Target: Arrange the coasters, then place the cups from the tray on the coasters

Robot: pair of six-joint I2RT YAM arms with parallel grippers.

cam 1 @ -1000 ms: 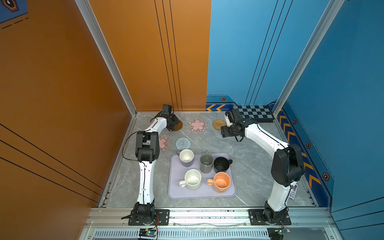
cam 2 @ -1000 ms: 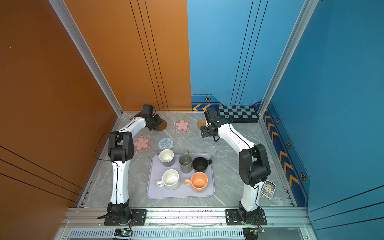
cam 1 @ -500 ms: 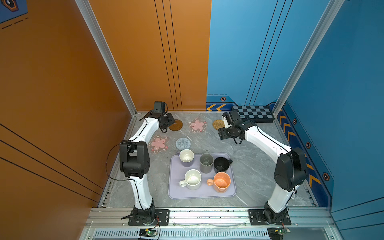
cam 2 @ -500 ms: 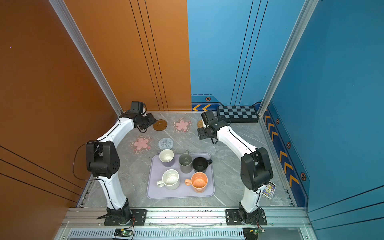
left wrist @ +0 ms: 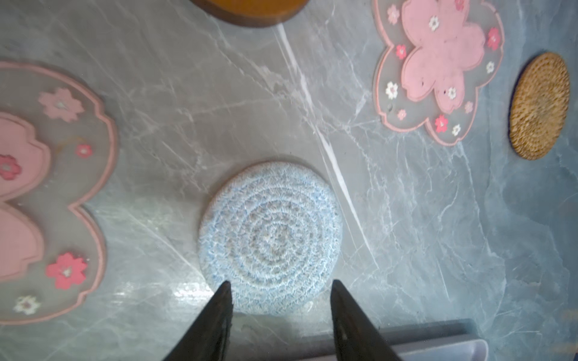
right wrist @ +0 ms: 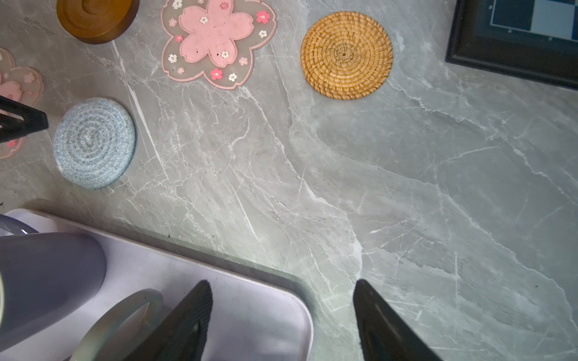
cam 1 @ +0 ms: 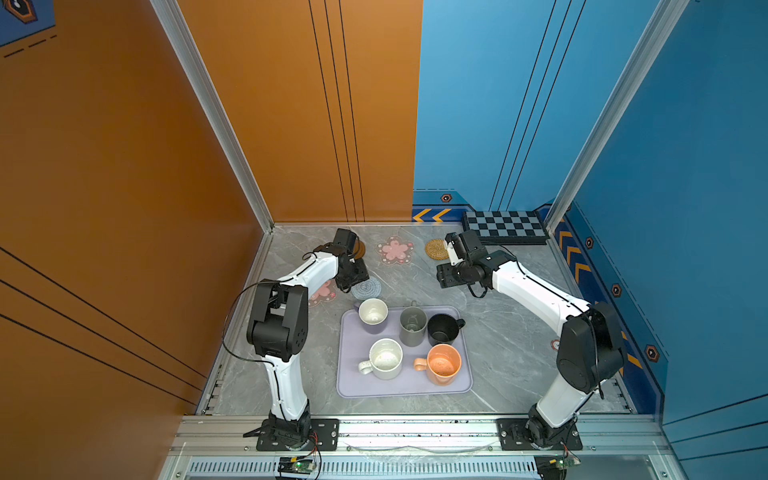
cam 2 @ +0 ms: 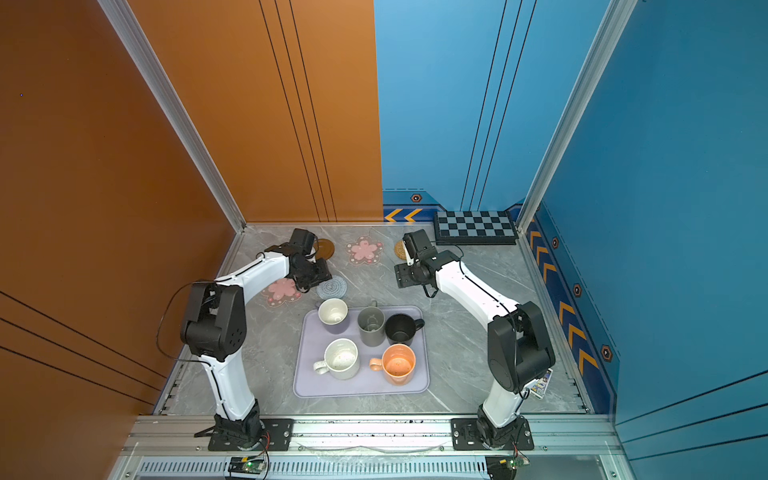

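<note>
Five coasters lie on the table behind the tray (cam 1: 403,384): a brown wooden disc (cam 2: 325,248), a pink flower (cam 1: 395,250), a tan rattan round (cam 1: 436,248), a second pink flower (cam 2: 281,289) and a grey-blue woven round (left wrist: 270,234). On the tray stand the lavender cup (cam 1: 372,313), tall grey cup (cam 1: 412,326), black cup (cam 1: 442,328), white speckled cup (cam 1: 385,358) and orange cup (cam 1: 444,363). My left gripper (left wrist: 280,283) hangs open and empty over the woven coaster's edge. My right gripper (right wrist: 281,283) is open and empty above the tray's corner (right wrist: 297,300).
A black checkered board (cam 1: 503,227) lies at the back right corner. Orange and blue walls close the table on three sides. My left arm (cam 1: 307,270) partly covers the second pink flower coaster. A small card (cam 2: 540,384) sits by the right arm's base.
My left gripper came forward from beside the brown disc to the grey-blue woven coaster. My right gripper drew back from the rattan coaster towards the tray. The coasters and cups stayed put.
</note>
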